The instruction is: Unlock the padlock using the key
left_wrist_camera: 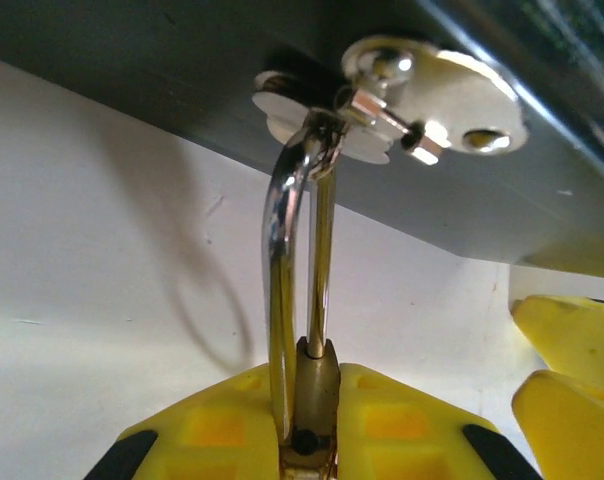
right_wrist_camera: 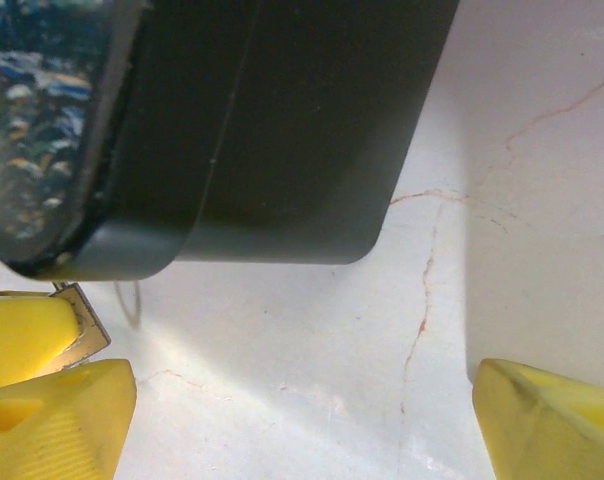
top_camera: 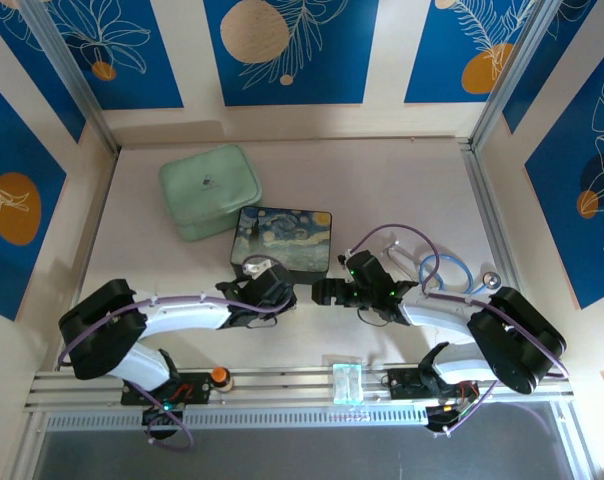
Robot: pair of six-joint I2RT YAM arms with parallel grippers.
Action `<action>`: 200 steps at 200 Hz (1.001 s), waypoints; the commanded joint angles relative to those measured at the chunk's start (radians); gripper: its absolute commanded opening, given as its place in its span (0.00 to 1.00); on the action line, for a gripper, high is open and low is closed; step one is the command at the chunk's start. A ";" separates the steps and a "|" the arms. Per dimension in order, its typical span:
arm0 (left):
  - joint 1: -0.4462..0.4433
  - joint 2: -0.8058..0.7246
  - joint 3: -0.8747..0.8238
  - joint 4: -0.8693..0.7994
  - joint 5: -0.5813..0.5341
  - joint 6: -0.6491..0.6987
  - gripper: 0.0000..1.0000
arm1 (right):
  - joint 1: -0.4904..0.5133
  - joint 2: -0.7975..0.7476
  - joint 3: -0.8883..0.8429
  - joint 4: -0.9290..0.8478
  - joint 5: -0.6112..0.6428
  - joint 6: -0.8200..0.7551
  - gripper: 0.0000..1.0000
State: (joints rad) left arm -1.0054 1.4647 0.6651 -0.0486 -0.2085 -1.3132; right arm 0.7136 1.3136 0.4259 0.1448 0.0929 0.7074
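Brass shows between the yellow pads of the left gripper [left_wrist_camera: 304, 425], which are pressed onto the body of the padlock [left_wrist_camera: 318, 372]. The step in hand, I judge, is handling the lock now that it is open. Doing it well means a firm, level hold on the left, with no pull on the shackle [left_wrist_camera: 280, 240] that would jam it against the clasp [left_wrist_camera: 437, 100] of the painted box [top_camera: 282, 238]. Which way the keyhole faces I cannot tell. On the right, the right gripper [right_wrist_camera: 300, 390] has its fingers spread wide with nothing between them; the key has already been used and let go.

The padlock reaches out from the clasp at the box's front wall, its shackle threaded through the clasp's loop and its body clamped between the left fingers. The right fingertips [left_wrist_camera: 572, 345] hover just beside it, on its right, above the pale table [right_wrist_camera: 312, 330] and apart from the lock.
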 commanded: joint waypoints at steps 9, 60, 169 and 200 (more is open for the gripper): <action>0.002 0.009 0.024 -0.158 -0.089 0.093 0.15 | 0.007 -0.011 0.017 -0.037 0.025 0.005 0.88; -0.009 0.044 0.081 -0.225 -0.143 0.187 0.19 | 0.007 -0.004 0.023 -0.042 0.018 -0.005 0.88; -0.035 0.058 0.156 -0.449 -0.241 0.264 0.18 | 0.010 -0.003 -0.003 -0.036 0.051 0.018 0.88; -0.034 0.079 0.123 -0.348 -0.191 0.268 0.18 | 0.010 0.006 -0.006 -0.024 0.049 0.017 0.88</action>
State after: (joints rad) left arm -1.0374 1.5219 0.8177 -0.3820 -0.3717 -1.0912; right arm 0.7200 1.3128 0.4263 0.1398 0.1207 0.7124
